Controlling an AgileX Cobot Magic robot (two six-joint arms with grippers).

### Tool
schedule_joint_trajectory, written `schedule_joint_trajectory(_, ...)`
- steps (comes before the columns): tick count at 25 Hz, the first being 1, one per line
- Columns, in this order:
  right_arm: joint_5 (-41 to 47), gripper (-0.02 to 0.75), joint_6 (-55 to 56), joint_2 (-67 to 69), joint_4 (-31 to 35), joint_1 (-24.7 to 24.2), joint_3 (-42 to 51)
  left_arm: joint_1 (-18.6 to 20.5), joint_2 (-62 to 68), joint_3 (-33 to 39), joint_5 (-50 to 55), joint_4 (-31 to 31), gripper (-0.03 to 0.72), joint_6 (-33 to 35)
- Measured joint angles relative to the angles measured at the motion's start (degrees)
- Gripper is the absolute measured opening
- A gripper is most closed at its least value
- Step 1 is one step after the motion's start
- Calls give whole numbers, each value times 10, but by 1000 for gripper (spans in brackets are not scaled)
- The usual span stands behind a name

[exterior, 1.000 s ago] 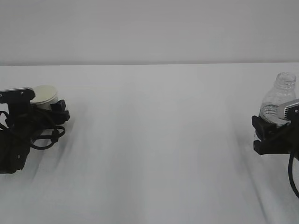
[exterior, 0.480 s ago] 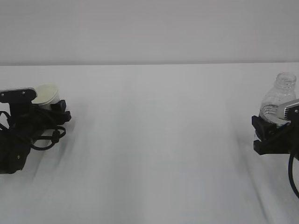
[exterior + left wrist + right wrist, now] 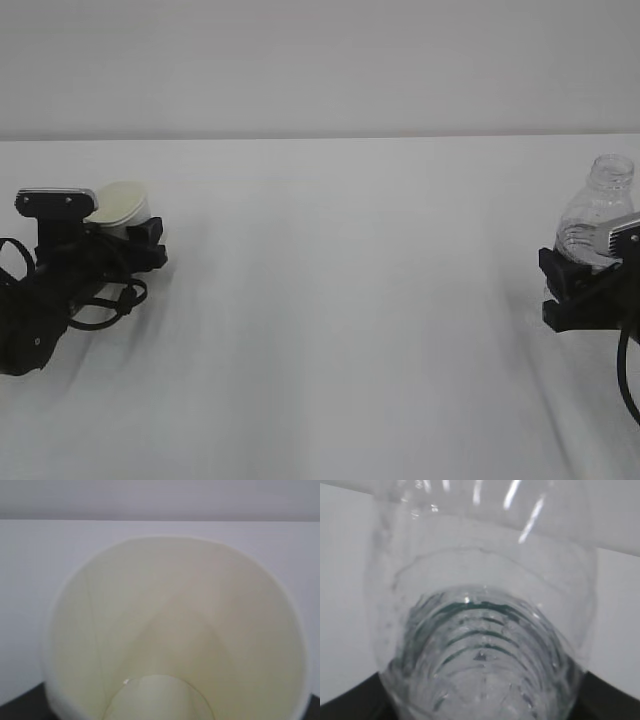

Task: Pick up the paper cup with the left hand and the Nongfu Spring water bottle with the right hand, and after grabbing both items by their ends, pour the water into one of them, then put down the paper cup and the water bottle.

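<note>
My left hand pinches the paper cup at nine o'clock; my right hand clamps the Nongfu Spring water bottle at three. Both gripped; next, bring them together for pouring.

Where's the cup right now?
Far left in the exterior view, the cup sits in the left claw, slightly tilted, far across the table from the bottle.
</note>
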Motion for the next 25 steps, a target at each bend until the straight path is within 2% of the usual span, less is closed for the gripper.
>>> schedule_joint_trajectory(7,0,456,0,0,0,0,0,0,-8,0,0,63,462,0)
schedule_joint_trajectory(14,0,456,0,0,0,0,0,0,-51,0,5,97,445,0)
schedule_joint_trajectory(18,0,456,0,0,0,0,0,0,-61,2,9,140,445,-2)
schedule_joint_trajectory(25,0,456,0,0,0,0,0,0,-62,20,8,257,445,-55)
